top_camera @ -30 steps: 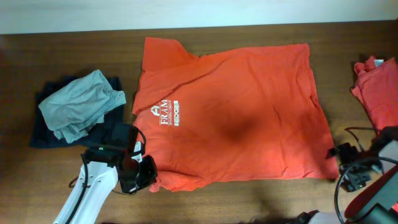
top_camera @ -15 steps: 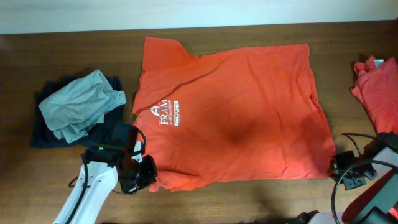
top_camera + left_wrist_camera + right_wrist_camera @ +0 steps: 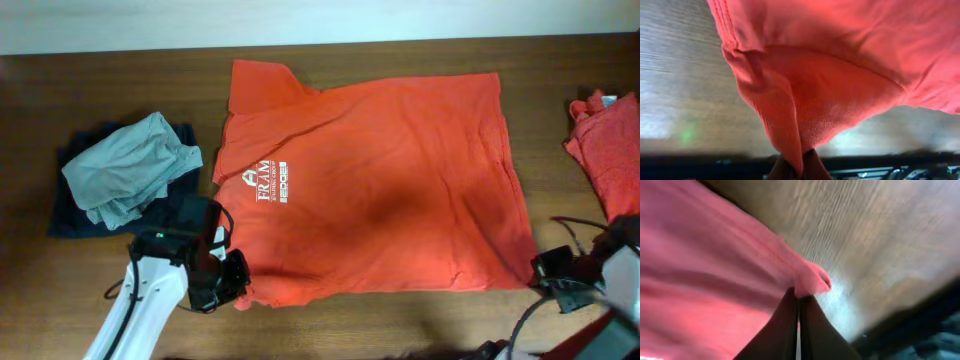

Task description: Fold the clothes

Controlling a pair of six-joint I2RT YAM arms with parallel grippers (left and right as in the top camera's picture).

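The orange T-shirt [image 3: 370, 180] is shown spread flat on the bench [image 3: 100, 80], unfolded. Its near corners are pinched by the left tool [image 3: 236, 288] and the right tool [image 3: 545, 270], each closed on cloth. A second red shirt [image 3: 605, 150] is left bunched at the right edge.

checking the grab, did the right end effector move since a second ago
Yes: the right end effector slid toward the near edge of the table, onto the shirt corner.
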